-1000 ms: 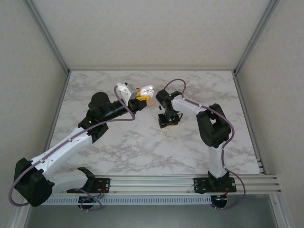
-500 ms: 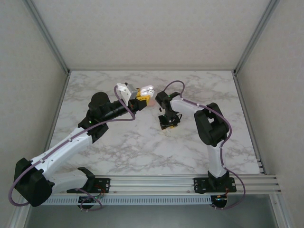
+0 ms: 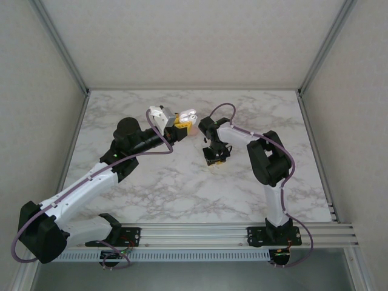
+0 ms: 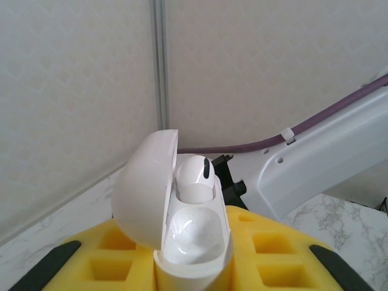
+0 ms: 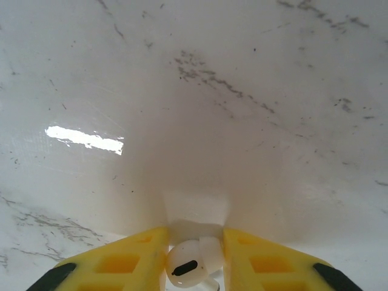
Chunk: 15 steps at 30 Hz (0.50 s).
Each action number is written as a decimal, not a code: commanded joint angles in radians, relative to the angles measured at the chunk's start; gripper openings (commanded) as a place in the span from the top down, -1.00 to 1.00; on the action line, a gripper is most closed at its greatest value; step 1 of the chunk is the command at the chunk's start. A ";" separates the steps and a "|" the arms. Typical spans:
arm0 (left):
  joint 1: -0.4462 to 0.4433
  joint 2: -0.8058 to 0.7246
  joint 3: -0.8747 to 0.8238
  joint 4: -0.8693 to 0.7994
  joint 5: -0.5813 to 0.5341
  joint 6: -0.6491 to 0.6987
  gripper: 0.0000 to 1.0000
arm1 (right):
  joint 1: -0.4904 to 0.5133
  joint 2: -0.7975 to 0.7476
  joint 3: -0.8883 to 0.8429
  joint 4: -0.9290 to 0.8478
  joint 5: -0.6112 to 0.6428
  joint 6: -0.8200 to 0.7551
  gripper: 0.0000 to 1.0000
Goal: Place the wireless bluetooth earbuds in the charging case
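My left gripper (image 3: 180, 126) holds the white charging case (image 3: 187, 114) up above the back middle of the table, lid swung open. In the left wrist view the charging case (image 4: 182, 224) sits between my yellow fingers (image 4: 273, 248). One white earbud (image 4: 195, 170) rests in its far socket, while the near socket is bare. My right gripper (image 3: 215, 159) points down at the table, a little right of the case. Its yellow fingers (image 5: 130, 257) press on both sides of a white earbud (image 5: 191, 265) with a black slot, which lies on the marble.
The white marble table (image 3: 182, 194) runs out to metal frame posts and pale walls at the back and sides. My right arm's white link (image 4: 315, 163) and purple cable cross just behind the open case.
The right gripper's fingers have drawn in around the white earbud on the table, and that arm has edged slightly left. The left arm and the case have stayed still.
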 commanded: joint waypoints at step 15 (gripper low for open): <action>0.006 0.081 0.032 0.050 -0.040 -0.041 0.64 | -0.117 -0.692 -0.146 0.243 -0.071 0.302 0.46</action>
